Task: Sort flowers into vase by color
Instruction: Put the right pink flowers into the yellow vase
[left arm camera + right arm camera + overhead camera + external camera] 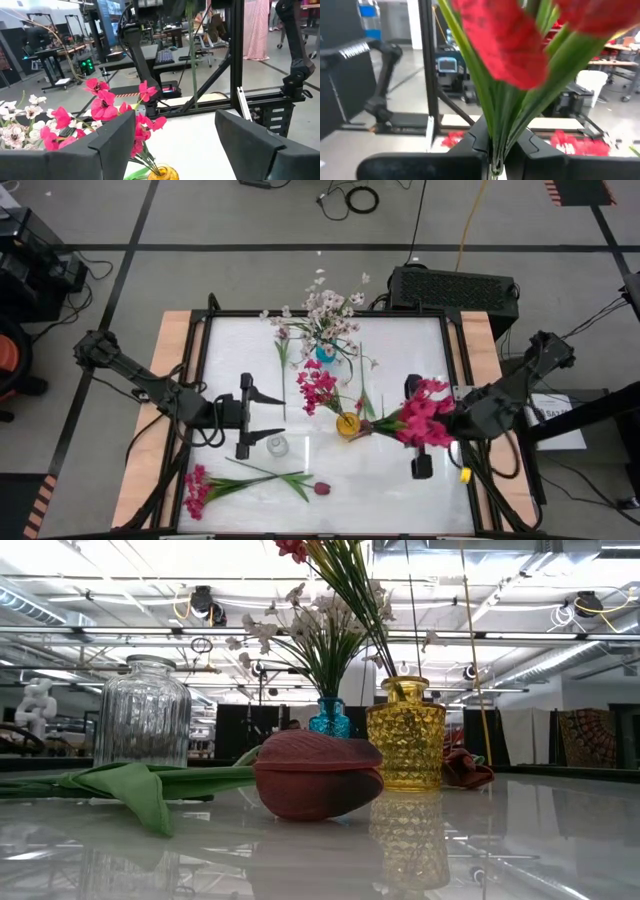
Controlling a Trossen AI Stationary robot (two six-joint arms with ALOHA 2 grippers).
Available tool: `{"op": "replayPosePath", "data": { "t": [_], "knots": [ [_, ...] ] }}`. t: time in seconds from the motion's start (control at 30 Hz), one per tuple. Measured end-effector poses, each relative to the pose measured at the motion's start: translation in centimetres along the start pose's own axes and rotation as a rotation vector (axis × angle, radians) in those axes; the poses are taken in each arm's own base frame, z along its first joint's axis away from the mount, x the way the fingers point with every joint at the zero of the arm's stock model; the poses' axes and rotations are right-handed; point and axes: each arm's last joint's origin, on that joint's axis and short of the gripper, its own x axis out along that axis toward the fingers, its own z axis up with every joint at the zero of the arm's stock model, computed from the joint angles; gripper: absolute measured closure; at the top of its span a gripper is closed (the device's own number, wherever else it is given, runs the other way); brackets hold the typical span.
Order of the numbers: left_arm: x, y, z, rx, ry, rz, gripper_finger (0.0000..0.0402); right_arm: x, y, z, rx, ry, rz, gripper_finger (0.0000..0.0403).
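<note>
1. Maroon tulip (317, 775) lies on the white table (400, 380) nearest the low camera, beside a magenta stem (197, 489).
2. Left gripper (246, 416) hovers empty, fingers spread, near the clear glass vase (277, 446).
3. Right gripper (418, 430) clamps a magenta flower bunch (428, 418) by its stems, seemingly just beside the yellow vase (347, 424).
4. White-pink blossoms (330, 310) fill the blue vase (330, 719) farthest back.

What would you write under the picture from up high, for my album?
Right gripper holds a bunch of pink flowers beside the yellow vase; left gripper waits open.

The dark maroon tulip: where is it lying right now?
In the high view the dark maroon tulip lies on the table's near edge, centre-left, its green stem running toward the magenta cluster, below the clear ribbed glass vase.
</note>
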Motion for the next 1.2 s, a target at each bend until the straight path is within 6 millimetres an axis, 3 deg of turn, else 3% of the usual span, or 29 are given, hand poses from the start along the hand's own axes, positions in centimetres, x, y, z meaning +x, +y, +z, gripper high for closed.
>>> {"op": "replayPosePath", "data": {
  "t": [0.3, 0.57, 1.2],
  "knots": [
    [0.0, 0.0, 0.0, -0.017, 0.001, 0.001, 0.0121, -0.4, -1.9, -8.4, 0.061, 0.007, -0.188, 0.0383],
    [0.0, 0.0, 0.0, -0.017, 0.001, 0.001, 0.0121, -0.5, -3.9, -13.1, 0.153, -0.105, -0.239, 0.0383],
    [0.0, 0.0, -0.3, -0.008, 0.026, -0.002, 0.0121, 0.0, -5.0, -14.8, 0.152, -0.022, -0.292, 0.0383]
  ]
}}
